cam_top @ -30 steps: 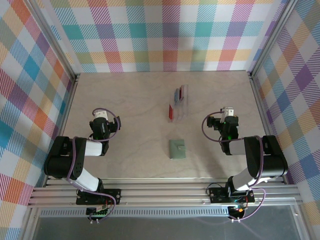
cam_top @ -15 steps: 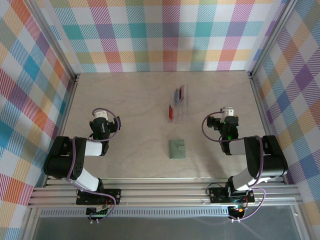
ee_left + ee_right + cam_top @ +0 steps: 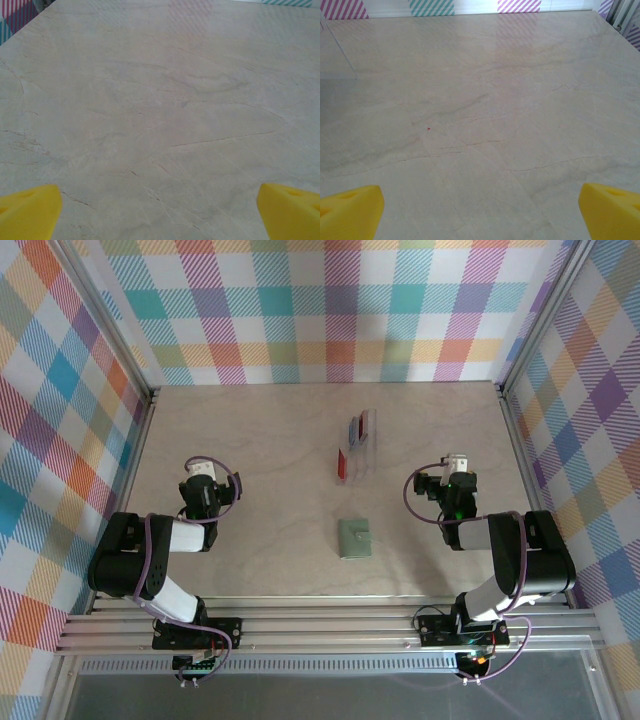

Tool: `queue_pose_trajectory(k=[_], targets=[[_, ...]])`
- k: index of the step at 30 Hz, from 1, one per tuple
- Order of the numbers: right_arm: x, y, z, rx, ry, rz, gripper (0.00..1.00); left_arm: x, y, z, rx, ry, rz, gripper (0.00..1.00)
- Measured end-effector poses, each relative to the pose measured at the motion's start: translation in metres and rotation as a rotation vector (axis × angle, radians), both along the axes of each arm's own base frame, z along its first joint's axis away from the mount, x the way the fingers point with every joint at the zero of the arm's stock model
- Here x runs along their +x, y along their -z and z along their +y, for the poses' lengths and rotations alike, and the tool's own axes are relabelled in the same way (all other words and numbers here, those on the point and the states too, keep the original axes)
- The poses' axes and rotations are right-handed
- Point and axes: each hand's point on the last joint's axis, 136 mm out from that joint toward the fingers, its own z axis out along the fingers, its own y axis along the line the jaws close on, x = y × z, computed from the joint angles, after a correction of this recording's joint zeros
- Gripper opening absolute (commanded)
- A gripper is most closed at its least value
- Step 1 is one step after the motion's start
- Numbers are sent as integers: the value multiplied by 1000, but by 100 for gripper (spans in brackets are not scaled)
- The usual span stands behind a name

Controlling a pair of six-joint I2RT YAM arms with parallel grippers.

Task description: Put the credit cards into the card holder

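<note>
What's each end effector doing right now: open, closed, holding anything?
Left end effector: open, holding nothing.
Right end effector: open, holding nothing.

My left gripper (image 3: 199,471) and right gripper (image 3: 458,464): jaws spread wide; both arms folded at the elbow; wrists low, pointing away from my bases.

Before me lay a pale, marble-veined table (image 3: 250,440), evenly lit. Pastel plaid walls (image 3: 330,310) closed it in on three sides, and metal rails (image 3: 330,625) ran along my near edge.
</note>
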Motion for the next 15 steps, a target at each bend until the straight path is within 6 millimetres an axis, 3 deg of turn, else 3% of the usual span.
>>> queue_pose_trajectory(k=[15], targets=[[0,0,0,0,0,0,100,0,0,-1,11,-6,0,100]])
